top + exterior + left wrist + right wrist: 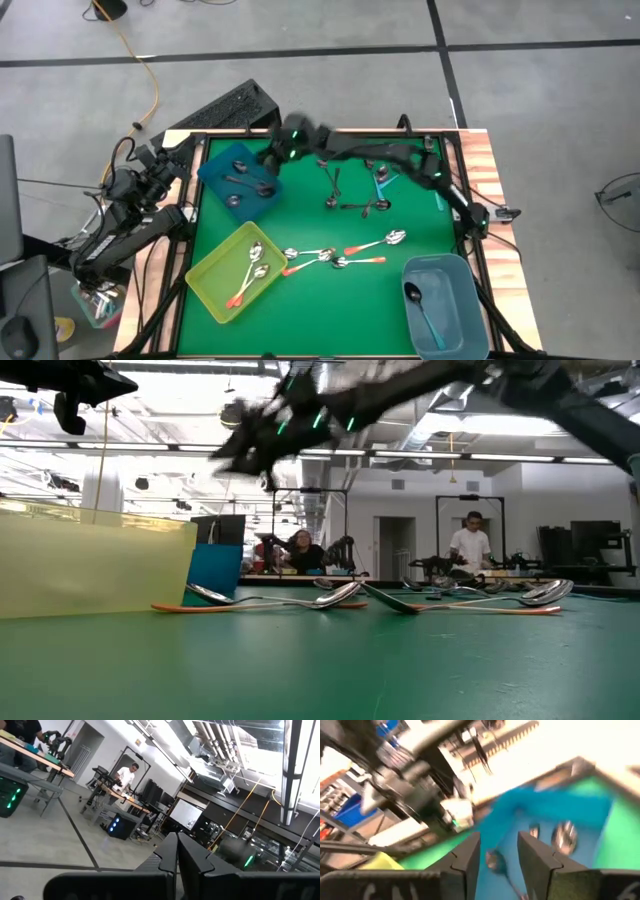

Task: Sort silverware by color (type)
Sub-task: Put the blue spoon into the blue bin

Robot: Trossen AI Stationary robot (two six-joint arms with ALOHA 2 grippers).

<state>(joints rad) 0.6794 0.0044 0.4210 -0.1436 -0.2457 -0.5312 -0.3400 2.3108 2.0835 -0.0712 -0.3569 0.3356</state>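
My right gripper (pixel 498 851) hangs open above the dark blue bin (pixel 238 182) at the table's far left, with nothing between its fingers. Dark grey spoons (pixel 564 836) lie flat on that bin's floor. My right arm (pixel 380 155) reaches across from the right. Orange-handled spoons (pixel 372 243) lie flat on the green mat (pixel 300 310) near the middle. Dark spoons (pixel 335 190) and a teal-handled spoon (pixel 383 180) lie farther back. My left gripper (pixel 177 857) is shut and empty, parked off the table's left edge.
A yellow-green bin (pixel 215 275) at the near left holds orange-handled spoons. A pale blue bin (pixel 455 275) at the near right holds a teal-handled spoon (pixel 418 303). A black computer case lies beyond the far left corner. People stand in the room behind.
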